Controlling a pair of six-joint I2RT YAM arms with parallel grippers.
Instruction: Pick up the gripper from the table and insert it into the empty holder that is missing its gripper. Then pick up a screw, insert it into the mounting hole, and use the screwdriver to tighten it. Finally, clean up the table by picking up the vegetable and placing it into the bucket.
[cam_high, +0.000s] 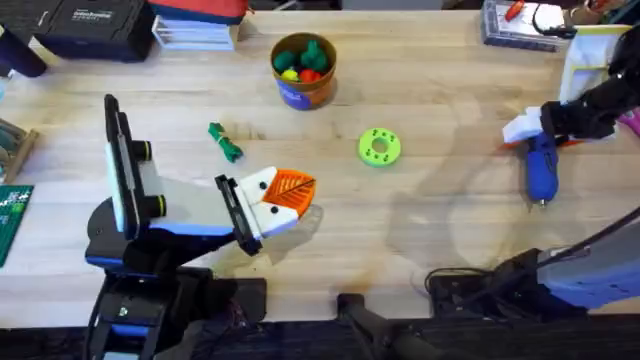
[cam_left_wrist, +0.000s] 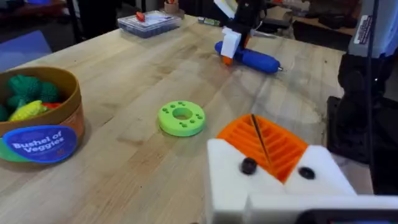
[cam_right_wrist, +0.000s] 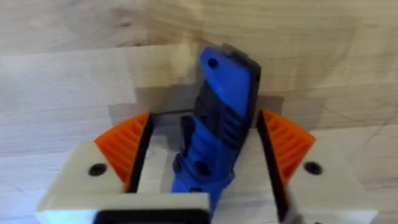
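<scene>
The blue screwdriver (cam_high: 541, 168) lies on the table at the right. My right gripper (cam_high: 527, 130) is open, one orange pad on either side of the tool's body (cam_right_wrist: 225, 81), with a gap showing on one side. Lower left of centre, my left gripper (cam_high: 300, 193) hovers shut, its orange pads (cam_left_wrist: 273, 146) pressed together with nothing between them. Left of it the slim green vegetable (cam_high: 225, 142) rests on the wood. At the back middle stands the bucket (cam_high: 303, 70), with toy vegetables inside. The loose gripper piece and the screws are out of view.
A bright green disc with holes (cam_high: 379, 147) lies between the two grippers. A clear box (cam_high: 520, 22) sits at the back right, a dark case (cam_high: 85, 25) at the back left, and a green board (cam_high: 12, 215) at the left edge.
</scene>
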